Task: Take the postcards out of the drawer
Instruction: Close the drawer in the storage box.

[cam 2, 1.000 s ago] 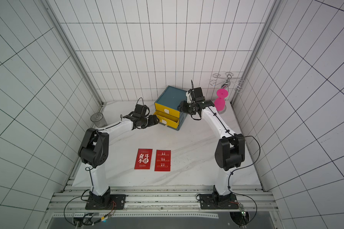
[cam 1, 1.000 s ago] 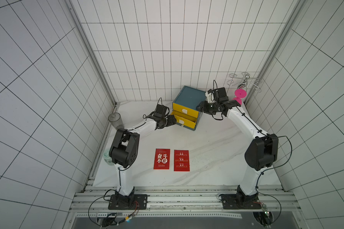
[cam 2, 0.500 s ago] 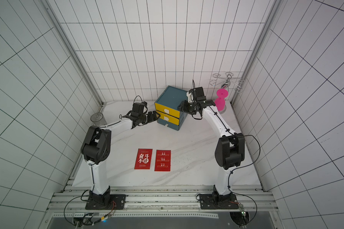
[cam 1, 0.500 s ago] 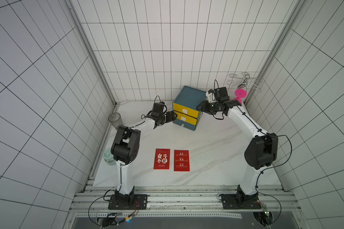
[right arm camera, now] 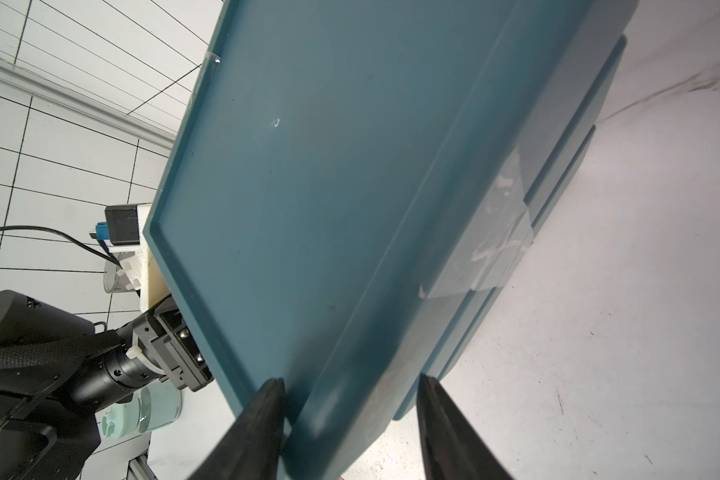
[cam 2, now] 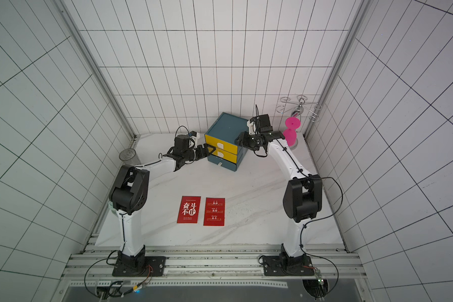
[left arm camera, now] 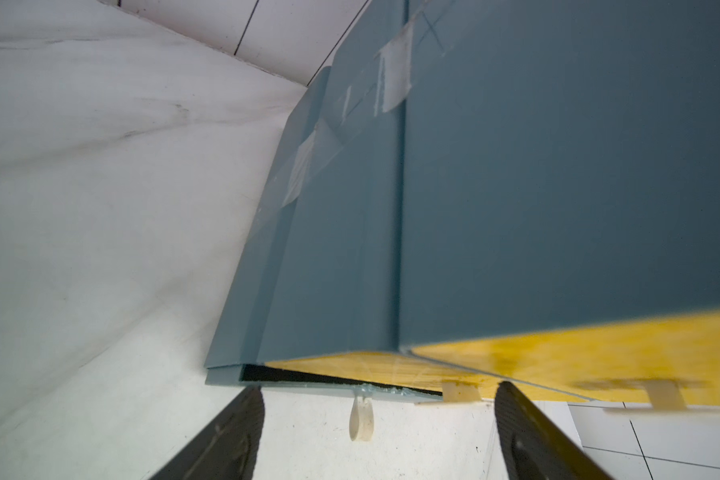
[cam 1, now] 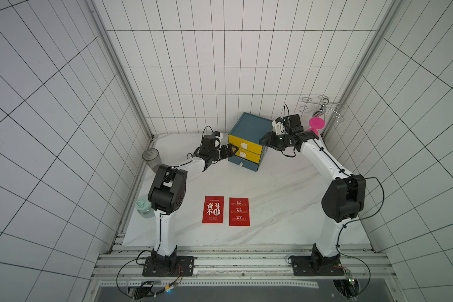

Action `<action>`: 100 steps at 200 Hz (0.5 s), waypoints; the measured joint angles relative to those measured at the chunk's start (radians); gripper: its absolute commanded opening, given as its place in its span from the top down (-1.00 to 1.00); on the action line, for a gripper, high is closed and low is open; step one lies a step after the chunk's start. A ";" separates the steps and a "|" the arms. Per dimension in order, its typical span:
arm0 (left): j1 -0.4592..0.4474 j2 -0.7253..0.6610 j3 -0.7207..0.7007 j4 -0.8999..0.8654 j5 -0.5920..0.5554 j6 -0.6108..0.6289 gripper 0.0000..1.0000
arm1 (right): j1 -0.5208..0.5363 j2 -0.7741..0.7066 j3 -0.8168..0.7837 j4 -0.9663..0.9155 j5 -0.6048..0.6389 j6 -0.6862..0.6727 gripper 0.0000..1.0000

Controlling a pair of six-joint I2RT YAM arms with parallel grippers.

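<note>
At the front corner of the cabinet [cam 1: 249, 128], the left gripper [left arm camera: 378, 390] has its jaws wide apart and empty, the pale pull tab [left arm camera: 360, 419] of the bottom drawer [cam 1: 242, 164] just ahead, in line between them. That drawer looks barely open. Best to centre on the tab, pinch it, then draw straight out along the table [cam 1: 285, 204]. The left arm lies low, forearm nearly level. The right gripper [right arm camera: 350, 381] straddles the cabinet's top edge; whether it clamps I cannot tell, though it should brace there. Its arm arches high. Two postcards [cam 1: 213, 213] lie side by side on the table, well apart from the cabinet
</note>
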 measured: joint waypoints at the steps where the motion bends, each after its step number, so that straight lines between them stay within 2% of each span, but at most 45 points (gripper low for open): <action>1: 0.000 0.000 0.000 0.001 0.001 0.000 -0.71 | 0.000 0.000 0.000 0.000 0.000 0.000 -0.07; 54: 0.008 -0.042 -0.135 0.070 0.015 0.006 -0.71 | -0.002 0.000 0.000 0.001 -0.003 0.000 -0.07; 100: 0.055 -0.179 -0.276 0.132 0.010 -0.031 -0.71 | -0.005 0.000 0.000 0.000 -0.008 0.000 -0.07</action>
